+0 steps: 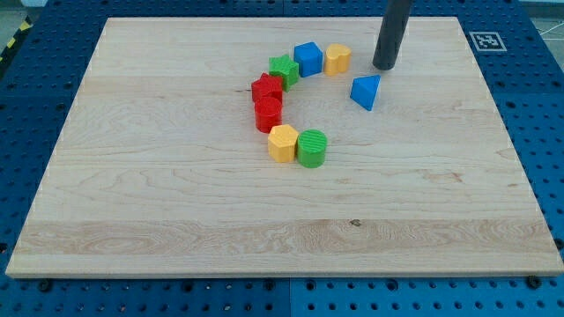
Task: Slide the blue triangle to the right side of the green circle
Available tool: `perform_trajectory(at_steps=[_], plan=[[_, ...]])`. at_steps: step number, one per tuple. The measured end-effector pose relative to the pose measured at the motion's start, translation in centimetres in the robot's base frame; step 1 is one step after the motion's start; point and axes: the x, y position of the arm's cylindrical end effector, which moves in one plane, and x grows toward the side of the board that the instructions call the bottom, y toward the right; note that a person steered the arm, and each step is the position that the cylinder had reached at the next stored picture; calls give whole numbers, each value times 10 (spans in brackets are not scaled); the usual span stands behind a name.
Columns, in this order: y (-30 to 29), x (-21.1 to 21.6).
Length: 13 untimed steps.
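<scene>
The blue triangle (366, 91) lies on the wooden board, right of centre near the view's top. The green circle (312, 148) stands lower and to the left of it, touching a yellow hexagon block (282, 143) on its left. My tip (385, 66) is just above and slightly right of the blue triangle, a small gap apart from it.
An arc of blocks runs from the green circle upward: a red block (268, 114), a red star-like block (266, 90), a green star-like block (284, 69), a blue cube (308, 58) and a yellow block (337, 58). The board (176, 211) sits on a blue pegboard table.
</scene>
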Motion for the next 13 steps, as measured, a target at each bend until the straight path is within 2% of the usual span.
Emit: perform_trajectory(at_steps=[4, 8, 10, 13], plan=[[-33, 115], [-13, 121], [-38, 126], [-44, 140]])
